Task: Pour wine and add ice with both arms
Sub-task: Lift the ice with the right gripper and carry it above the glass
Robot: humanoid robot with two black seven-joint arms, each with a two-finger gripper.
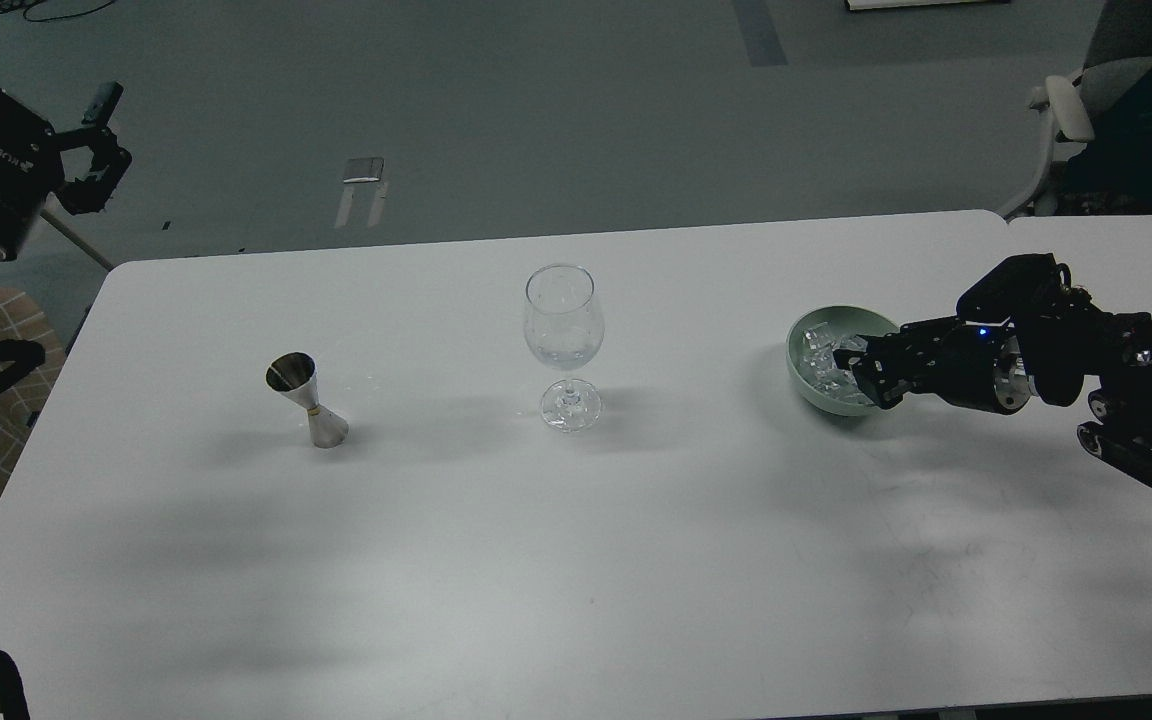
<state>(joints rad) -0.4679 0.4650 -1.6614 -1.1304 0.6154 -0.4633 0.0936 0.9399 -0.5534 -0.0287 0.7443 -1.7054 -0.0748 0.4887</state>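
A white table [576, 560] is filling most of the view. A clear wine glass [563, 345] is standing upright near the middle, and a steel jigger [308, 400] is standing to its left, well apart. On the right, a pale green bowl [826, 345] is holding the ice [821, 355]. The right gripper [851, 372] is reaching in over the bowl's right rim, its fingers too dark to tell apart. The left gripper [101, 150] is hanging beyond the table's far left corner, its fingers spread. A chair [1066, 120] is standing at the far right.
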